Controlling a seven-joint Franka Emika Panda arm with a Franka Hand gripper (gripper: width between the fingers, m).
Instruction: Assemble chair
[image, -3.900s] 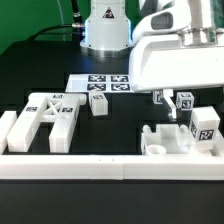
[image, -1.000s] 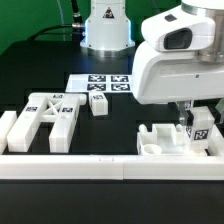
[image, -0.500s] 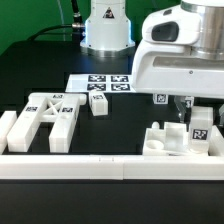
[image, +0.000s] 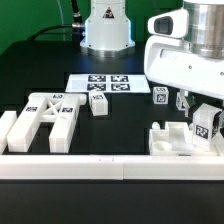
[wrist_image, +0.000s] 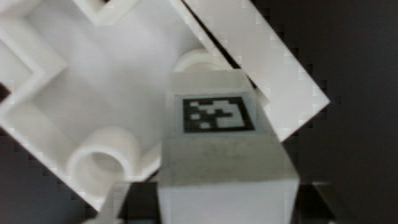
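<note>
The claw (wrist_image: 214, 196) is pinching a tagged white leg (wrist_image: 217, 150), and both are sliding sideways with the seat panel (image: 172, 142) just beneath the claw dragging along the desk (image: 110, 130), suggesting the leg's peg is catching, not seating cleanly.

No readable text, patterned square tag (wrist_image: 215, 115) on white part (wrist_image: 228, 170)

Six white chair parts (image: 50, 115), one marker board (image: 100, 83), one rail (image: 70, 167).
</note>
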